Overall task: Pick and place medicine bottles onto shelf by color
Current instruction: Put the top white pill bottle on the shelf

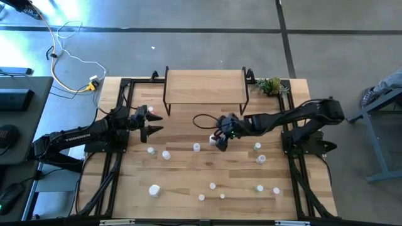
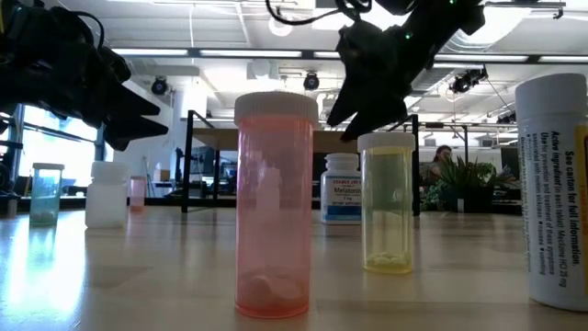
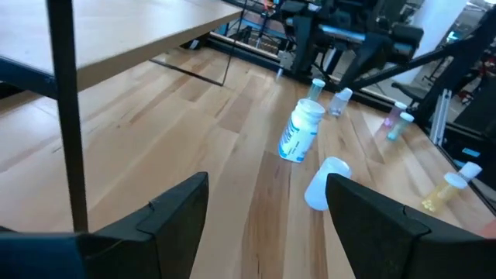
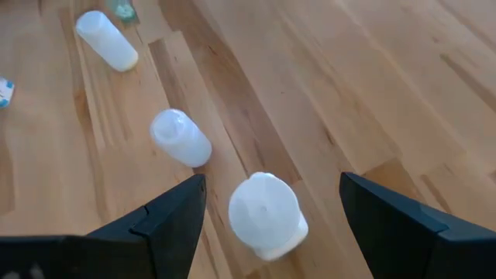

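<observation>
The medicine bottles stand scattered over the wooden tabletop. Up close in the low view are a pink one and a yellow one. The shelf, a light-wood board on black legs, stands at the far edge. My right gripper hangs open near the table's middle, slanting down. A white-capped bottle stands on the wood just ahead of its fingers, apart from them, and two more white bottles stand beyond. My left gripper waits open at the far left, by the shelf's left leg.
A green plant sprig lies at the shelf's right end. A blue-labelled white bottle and a plain white one stand ahead of my left gripper. More bottles stand along the near edge. Cables lie on the floor at the far left.
</observation>
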{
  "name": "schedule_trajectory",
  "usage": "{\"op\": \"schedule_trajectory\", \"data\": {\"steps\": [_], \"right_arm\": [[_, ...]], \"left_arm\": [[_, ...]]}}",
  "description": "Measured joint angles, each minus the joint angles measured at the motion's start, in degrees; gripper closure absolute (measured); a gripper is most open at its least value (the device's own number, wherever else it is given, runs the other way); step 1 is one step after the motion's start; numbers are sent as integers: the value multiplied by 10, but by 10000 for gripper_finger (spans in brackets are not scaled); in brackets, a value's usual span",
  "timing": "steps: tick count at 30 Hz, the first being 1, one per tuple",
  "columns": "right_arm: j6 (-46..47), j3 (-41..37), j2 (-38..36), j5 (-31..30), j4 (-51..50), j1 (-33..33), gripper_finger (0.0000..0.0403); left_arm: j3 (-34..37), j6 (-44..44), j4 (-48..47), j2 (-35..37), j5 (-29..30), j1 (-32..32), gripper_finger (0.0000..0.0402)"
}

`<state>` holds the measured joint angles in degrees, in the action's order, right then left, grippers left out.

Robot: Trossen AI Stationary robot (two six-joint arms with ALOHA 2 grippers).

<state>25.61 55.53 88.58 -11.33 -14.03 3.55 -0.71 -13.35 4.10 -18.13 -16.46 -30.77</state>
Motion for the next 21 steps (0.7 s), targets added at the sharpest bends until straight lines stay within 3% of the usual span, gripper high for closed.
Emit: {"op": "schedule_trajectory", "data": {"steps": [16,21], "right_arm": [[-14,0,60,5,10,0,117],[-10,0,60,-5,7,0,152]], "left_arm": [[0,0,0,0,2,0,149],[0,0,0,0,2,0,149]]}}
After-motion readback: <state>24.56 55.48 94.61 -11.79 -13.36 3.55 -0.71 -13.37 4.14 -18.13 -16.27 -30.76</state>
